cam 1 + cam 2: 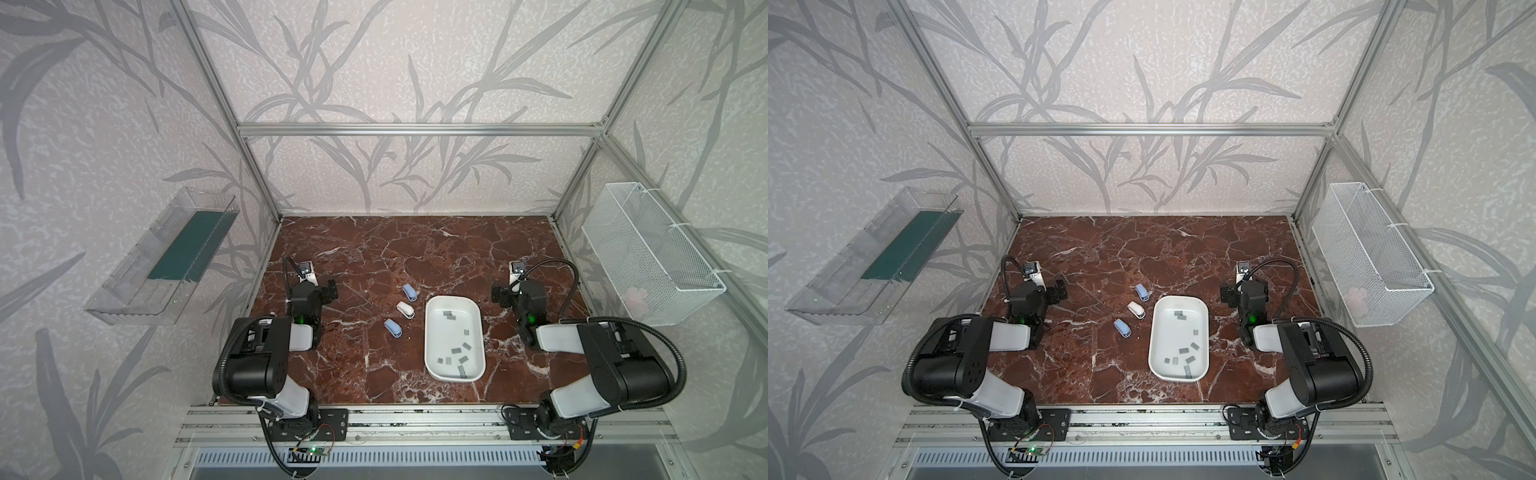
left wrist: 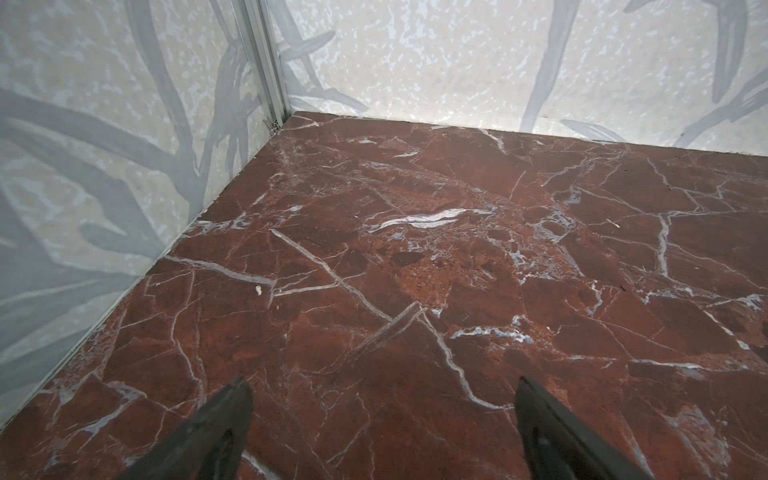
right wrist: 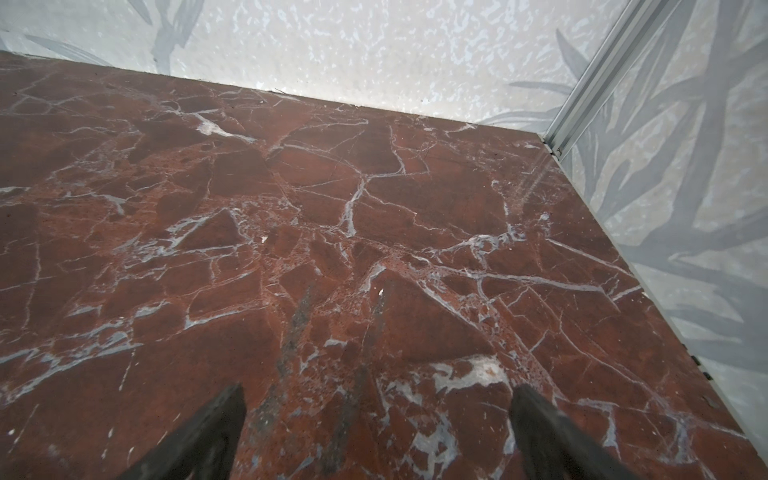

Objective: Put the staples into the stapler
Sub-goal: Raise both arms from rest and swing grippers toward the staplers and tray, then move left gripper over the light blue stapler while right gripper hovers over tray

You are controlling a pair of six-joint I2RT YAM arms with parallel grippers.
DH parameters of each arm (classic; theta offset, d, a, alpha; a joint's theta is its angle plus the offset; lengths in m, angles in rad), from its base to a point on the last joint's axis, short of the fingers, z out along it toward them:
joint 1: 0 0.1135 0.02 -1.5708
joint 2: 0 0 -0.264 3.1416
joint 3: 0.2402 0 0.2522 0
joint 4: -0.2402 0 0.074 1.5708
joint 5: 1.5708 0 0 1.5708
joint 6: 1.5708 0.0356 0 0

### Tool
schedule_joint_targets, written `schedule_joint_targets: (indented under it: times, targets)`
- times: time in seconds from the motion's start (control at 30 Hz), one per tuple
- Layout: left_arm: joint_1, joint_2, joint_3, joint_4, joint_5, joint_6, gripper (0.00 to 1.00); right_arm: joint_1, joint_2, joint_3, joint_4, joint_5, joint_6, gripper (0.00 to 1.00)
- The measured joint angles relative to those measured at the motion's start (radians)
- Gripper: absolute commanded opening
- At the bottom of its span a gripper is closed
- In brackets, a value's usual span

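in a top view: staples (image 1: 457, 351) loose in white tray (image 1: 428, 332), three staplers (image 1: 405, 309) just beside it on table (image 1: 374, 249). left wrist: left pincer (image 2: 382, 386) apart, empty. right wrist: right pincer (image 3: 376, 390) apart, empty. nothing begun; next, likely: opening one stapler.

Dark red-brown counter (image 1: 374, 249), veined white and grey like marble. Plain white on the tray (image 1: 440, 336), dull grey on the staples (image 1: 456, 351). Pale blue on two staplers (image 1: 409, 292), white on the third stapler (image 1: 404, 309). Pale walls (image 1: 374, 62), patterned with grey leaves and stems. White wire basket (image 1: 648, 249). Clear bin (image 1: 137, 291) with a dark green panel (image 1: 187, 245). Black-and-white arms (image 1: 257, 365). Silver frame (image 1: 415, 129).
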Motion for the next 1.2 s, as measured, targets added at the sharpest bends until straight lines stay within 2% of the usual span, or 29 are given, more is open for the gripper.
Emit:
schedule_joint_targets:
  times: [0.23,0.47,0.57,0.63,0.73,0.8,0.87,0.93,1.03,1.13,1.2]
  targets:
    - [0.000,0.000,0.000,0.000,0.000,0.000,0.99,0.003,-0.003,0.003,-0.003,0.023,0.002,0.99]
    - [0.000,0.000,0.000,0.000,0.000,0.000,0.99,0.003,0.062,0.005,0.047,0.048,0.005,0.99]
    - [-0.006,-0.006,-0.001,-0.002,0.003,0.011,0.99,0.003,0.031,0.002,0.034,0.052,0.003,0.99]
    - [-0.044,-0.083,-0.008,-0.064,-0.037,0.027,0.99,0.045,-0.040,-0.003,-0.001,0.123,-0.024,0.99]
    - [-0.114,-0.311,0.022,-0.261,-0.055,0.003,0.99,0.168,-0.252,0.062,-0.251,0.216,0.002,0.99]
    - [-0.130,-0.439,0.076,-0.354,-0.013,-0.036,0.99,0.203,-0.390,0.190,-0.487,0.212,0.079,0.99]
    - [-0.131,-0.513,0.102,-0.360,0.043,-0.076,0.99,0.203,-0.516,0.291,-0.616,0.171,0.149,0.99]
    - [-0.131,-0.548,0.101,-0.364,0.117,-0.119,0.99,0.197,-0.660,0.314,-0.684,0.077,0.224,0.99]
    - [-0.128,-0.533,0.076,-0.351,0.238,-0.174,0.99,0.196,-0.797,0.317,-0.825,-0.060,0.330,0.99]
    - [-0.124,-0.499,0.056,-0.350,0.311,-0.249,0.99,0.212,-0.788,0.332,-0.985,-0.156,0.423,0.99]
    - [-0.120,-0.470,0.071,-0.357,0.350,-0.283,0.99,0.253,-0.748,0.332,-1.098,-0.177,0.457,0.99]
